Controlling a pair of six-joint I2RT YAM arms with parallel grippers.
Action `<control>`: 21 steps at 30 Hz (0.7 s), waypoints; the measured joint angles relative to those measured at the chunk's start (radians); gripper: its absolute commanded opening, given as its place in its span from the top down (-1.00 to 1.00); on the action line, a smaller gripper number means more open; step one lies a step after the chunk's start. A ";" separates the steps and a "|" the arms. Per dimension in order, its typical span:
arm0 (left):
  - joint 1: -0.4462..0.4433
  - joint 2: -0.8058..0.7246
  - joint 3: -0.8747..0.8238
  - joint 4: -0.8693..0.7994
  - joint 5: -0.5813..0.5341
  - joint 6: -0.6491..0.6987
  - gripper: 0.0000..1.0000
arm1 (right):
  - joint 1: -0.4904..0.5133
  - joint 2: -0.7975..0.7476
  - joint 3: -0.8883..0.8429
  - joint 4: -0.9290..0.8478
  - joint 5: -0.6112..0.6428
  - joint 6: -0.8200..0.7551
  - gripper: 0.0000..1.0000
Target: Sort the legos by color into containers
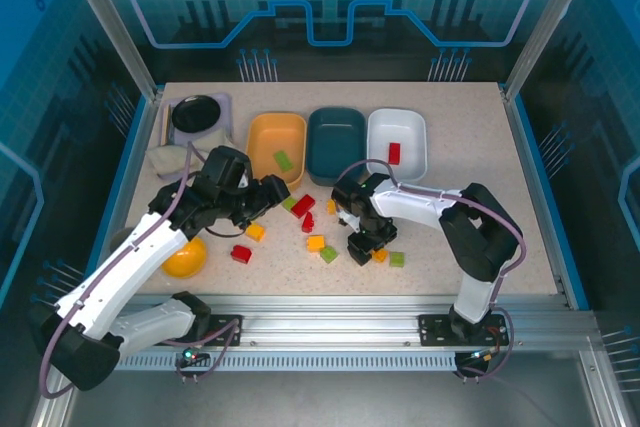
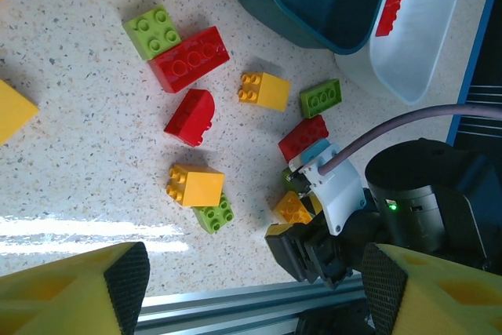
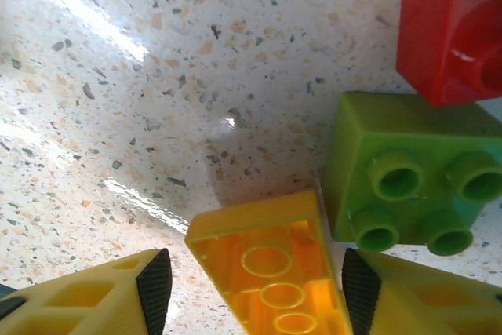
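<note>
Left jaws wide, empty, right jaws loosely straddling one yellow lego (image 3: 271,276), three containers (image 1: 312,147), two legos (image 1: 283,160) inside

In the right wrist view the red brick (image 3: 451,25) runs off the top-right corner and the yellow brick (image 3: 271,272) off the bottom edge.

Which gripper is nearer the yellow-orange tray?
Left. The left gripper is just off the near rim of the yellow-orange tray; the right gripper is farther off, among loose bricks.
</note>
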 measured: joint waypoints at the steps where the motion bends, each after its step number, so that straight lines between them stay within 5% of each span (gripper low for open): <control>1: -0.003 0.000 -0.002 0.000 0.000 -0.002 -0.52 | 0.001 0.002 0.000 0.000 0.000 0.003 -0.13; 10: -0.016 -0.033 -0.046 0.008 -0.003 -0.018 -0.52 | 0.033 0.005 -0.005 0.008 0.006 0.033 0.24; 21: -0.021 -0.114 -0.117 0.012 0.020 -0.065 -0.52 | 0.064 -0.052 -0.013 0.012 0.031 0.106 0.37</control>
